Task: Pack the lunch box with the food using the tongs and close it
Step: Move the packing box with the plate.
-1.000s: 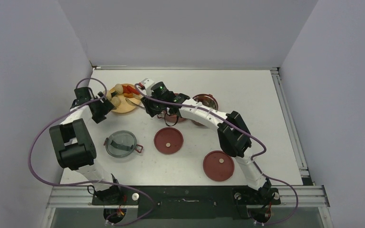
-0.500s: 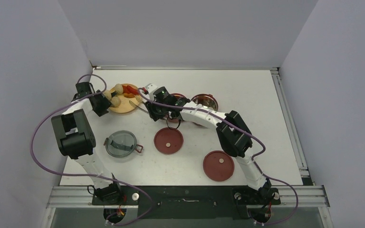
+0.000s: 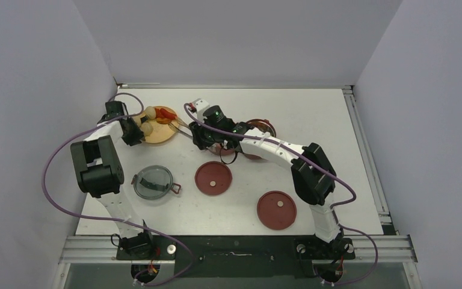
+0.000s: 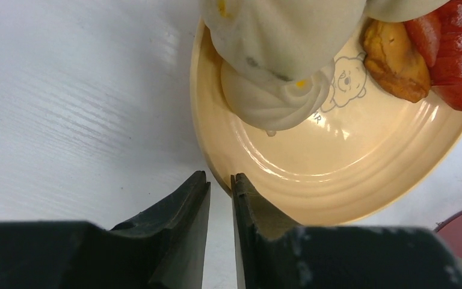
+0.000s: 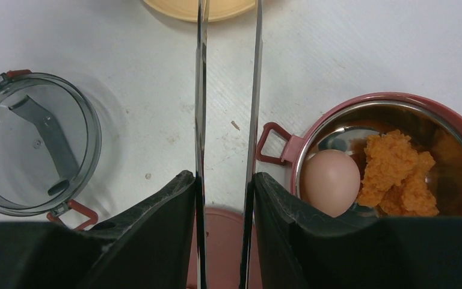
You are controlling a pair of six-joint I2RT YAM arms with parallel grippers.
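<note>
Your left fingers (image 4: 186, 205) pinch the rim of the plate (image 4: 313, 174) — likely steadying it — while your right fingers (image 5: 162, 205) clench the tongs (image 5: 201, 90), arms apart, aimed toward the food (image 4: 397, 60).

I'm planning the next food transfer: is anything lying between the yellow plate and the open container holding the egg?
Nothing visible does. The table between the plate and the container is bare; only the tongs, held by the right end effector, cross that stretch. The grey lid lies aside.

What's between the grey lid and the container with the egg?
The tongs, held by the right gripper, over bare table; right wrist view.
</note>
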